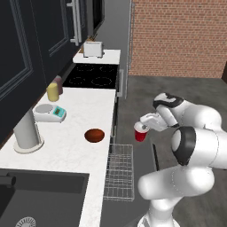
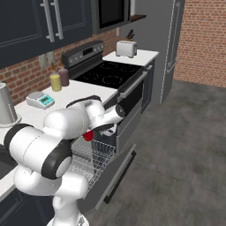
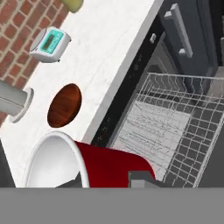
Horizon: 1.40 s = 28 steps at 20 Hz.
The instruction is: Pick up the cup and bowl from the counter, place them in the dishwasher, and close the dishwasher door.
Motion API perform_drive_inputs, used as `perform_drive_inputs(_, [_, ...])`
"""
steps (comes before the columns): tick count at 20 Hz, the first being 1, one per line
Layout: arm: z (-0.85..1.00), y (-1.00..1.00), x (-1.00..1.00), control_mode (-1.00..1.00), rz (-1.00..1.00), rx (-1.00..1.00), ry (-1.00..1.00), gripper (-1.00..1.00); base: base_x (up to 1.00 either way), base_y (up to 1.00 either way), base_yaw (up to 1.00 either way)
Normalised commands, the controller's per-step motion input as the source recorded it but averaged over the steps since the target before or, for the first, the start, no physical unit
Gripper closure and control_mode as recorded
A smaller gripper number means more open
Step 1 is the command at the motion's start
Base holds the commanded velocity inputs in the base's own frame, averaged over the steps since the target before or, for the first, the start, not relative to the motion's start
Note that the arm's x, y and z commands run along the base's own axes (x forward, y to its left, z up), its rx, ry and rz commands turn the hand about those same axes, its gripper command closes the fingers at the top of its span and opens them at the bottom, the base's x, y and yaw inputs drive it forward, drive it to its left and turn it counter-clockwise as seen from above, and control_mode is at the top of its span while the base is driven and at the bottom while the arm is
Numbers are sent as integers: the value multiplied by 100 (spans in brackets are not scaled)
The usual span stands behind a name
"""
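My gripper (image 1: pixel 145 127) is shut on the red cup (image 1: pixel 141 132), gripping its rim and holding it tilted in the air just right of the counter (image 1: pixel 75 119) edge, above the far end of the pulled-out wire rack (image 1: pixel 120 172). The hand view has the cup (image 3: pixel 103 165) lying on its side at the bottom, pale inside facing left, with the rack (image 3: pixel 170 127) beyond it. The reddish-brown bowl (image 1: pixel 94 135) sits on the counter left of the cup. The dishwasher door (image 2: pixel 110 178) hangs open and folded down under the rack (image 2: pixel 95 155).
A grey scale (image 1: pixel 51 113), a yellow jar (image 1: pixel 52 92) and a tall grey cylinder (image 1: pixel 26 131) stand on the counter's left part. The black sink (image 1: pixel 42 195) is near, the hob (image 1: pixel 91 76) and toaster (image 1: pixel 93 48) far. Open floor lies right of the dishwasher.
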Motion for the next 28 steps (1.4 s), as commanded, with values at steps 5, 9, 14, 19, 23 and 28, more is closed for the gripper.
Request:
perform_drive_inputs(5, [-38,0,7,-100,43,0,-25,100,0,0,0])
perform_drive_inputs(9, [-34,0,26,-100,26,-1,-7,100,0,0,0])
perform_drive_inputs(14, [-30,0,27,-100,13,-1,0,100,0,0,0])
perform_drive_inputs(19, [-34,24,23,-100,2,-4,0,100,0,0,0])
perform_drive_inputs(23, [-44,56,22,-100,0,-5,0,100,0,0,0])
perform_drive_inputs(28, [-44,39,32,-100,0,-2,0,100,0,0,0])
